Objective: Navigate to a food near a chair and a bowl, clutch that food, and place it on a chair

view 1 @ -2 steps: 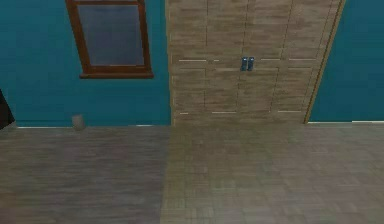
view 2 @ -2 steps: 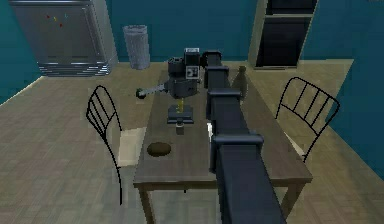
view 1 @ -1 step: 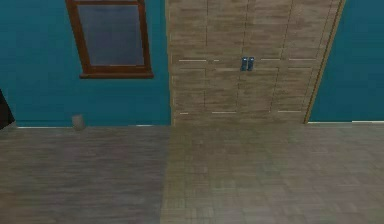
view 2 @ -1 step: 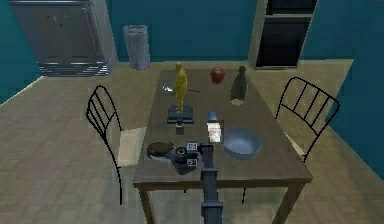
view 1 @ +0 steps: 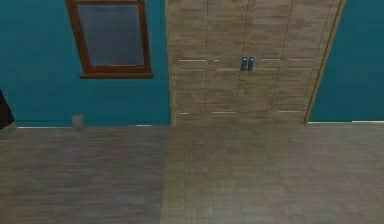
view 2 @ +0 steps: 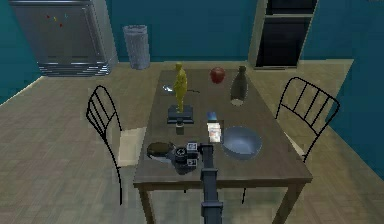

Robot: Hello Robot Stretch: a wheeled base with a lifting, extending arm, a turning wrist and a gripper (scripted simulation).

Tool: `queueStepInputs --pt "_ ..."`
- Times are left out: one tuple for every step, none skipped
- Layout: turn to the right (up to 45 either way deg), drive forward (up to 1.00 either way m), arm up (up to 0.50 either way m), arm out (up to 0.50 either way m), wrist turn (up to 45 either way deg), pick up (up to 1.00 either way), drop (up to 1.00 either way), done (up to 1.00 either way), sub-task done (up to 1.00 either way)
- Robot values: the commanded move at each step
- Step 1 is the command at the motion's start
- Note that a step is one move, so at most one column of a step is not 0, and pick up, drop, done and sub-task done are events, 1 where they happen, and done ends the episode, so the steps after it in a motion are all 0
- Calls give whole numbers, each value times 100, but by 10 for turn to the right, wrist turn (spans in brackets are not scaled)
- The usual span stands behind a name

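Note:
A red round food, likely an apple (view 2: pixel 217 73), lies at the far end of the wooden table (view 2: pixel 270 175). A grey bowl (view 2: pixel 241 143) sits nearer, toward the arm side view's right. Black wire chairs stand on both sides, one at the left (view 2: pixel 104 115) and one at the right (view 2: pixel 306 105). My arm (view 2: pixel 210 198) rises over the table's near edge. The gripper (view 2: pixel 181 158) sits over the tabletop beside a dark round plate (view 2: pixel 159 152). I cannot tell whether it holds anything.
Also on the table are a yellow figure (view 2: pixel 180 78), a brown bottle (view 2: pixel 238 85) and a small pale bottle (view 2: pixel 212 126). A fridge (view 2: pixel 65 35), bin (view 2: pixel 136 45) and tall shelf unit line the far wall. The forward view holds wooden double doors (view 1: pixel 245 60), a window (view 1: pixel 110 38) and open floor.

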Motion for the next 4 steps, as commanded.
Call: queueStepInputs --pt "0 0 10 0 0 0 0 0 0" --pt "0 0 22 0 0 0 0 0 0" --pt "0 0 0 0 -450 0 0 0 0" --pt "0 0 0 0 -450 0 0 0 0"
